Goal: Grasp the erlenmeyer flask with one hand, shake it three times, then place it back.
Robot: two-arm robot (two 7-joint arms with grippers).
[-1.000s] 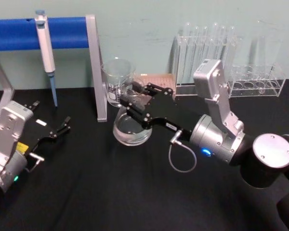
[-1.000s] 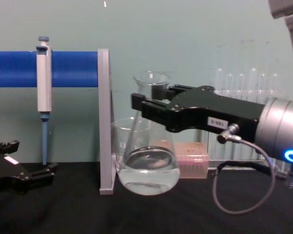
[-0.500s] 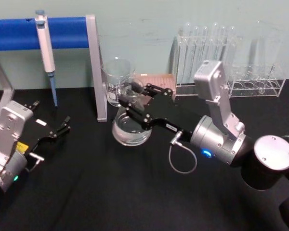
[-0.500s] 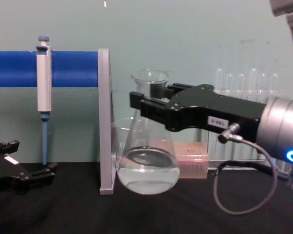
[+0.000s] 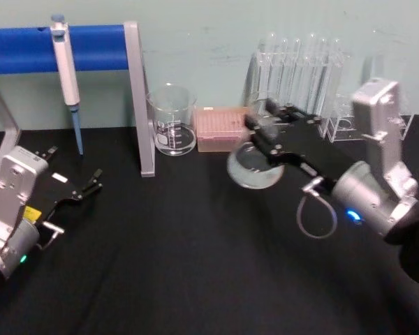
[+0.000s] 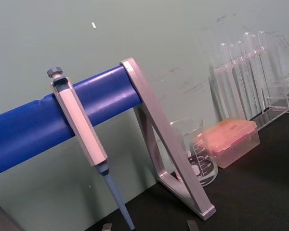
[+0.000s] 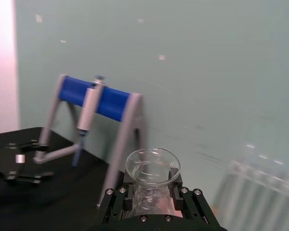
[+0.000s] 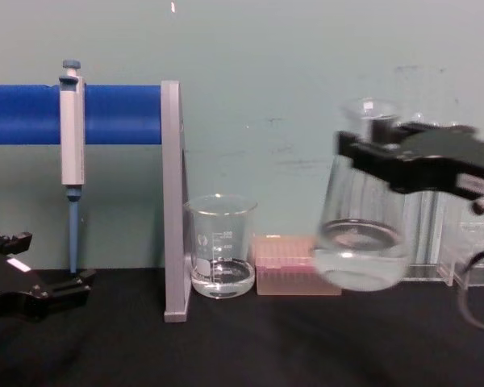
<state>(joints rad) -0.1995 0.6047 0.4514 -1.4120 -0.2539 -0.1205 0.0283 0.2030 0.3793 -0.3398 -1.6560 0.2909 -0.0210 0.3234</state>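
Above the desk (image 8: 266, 347), the right gripper (image 8: 377, 157) holds the erlenmeyer flask (image 8: 361, 234), fingers clamped on its neck; the left gripper (image 8: 44, 266) rests far left, fingers apart.

Setting: laboratory bench.
11 o'clock: pipette (image 5: 65, 59) hung on blue stand (image 5: 28, 47).
12 o'clock: graduated glass beaker (image 5: 172, 118), pink tip box (image 5: 220, 130).
1 o'clock: upright test tubes (image 5: 300, 63).

The right tool (image 5: 267, 129) is formed of black blocks with small screws (image 7: 119, 190); a silver cylindrical wrist (image 5: 363, 199), a blue light (image 5: 350, 216) and a looped grey cable (image 5: 314, 218) are attached. The left tool (image 5: 89, 185) is black, and a seemingly yellow label (image 5: 30, 213) is carried behind it.
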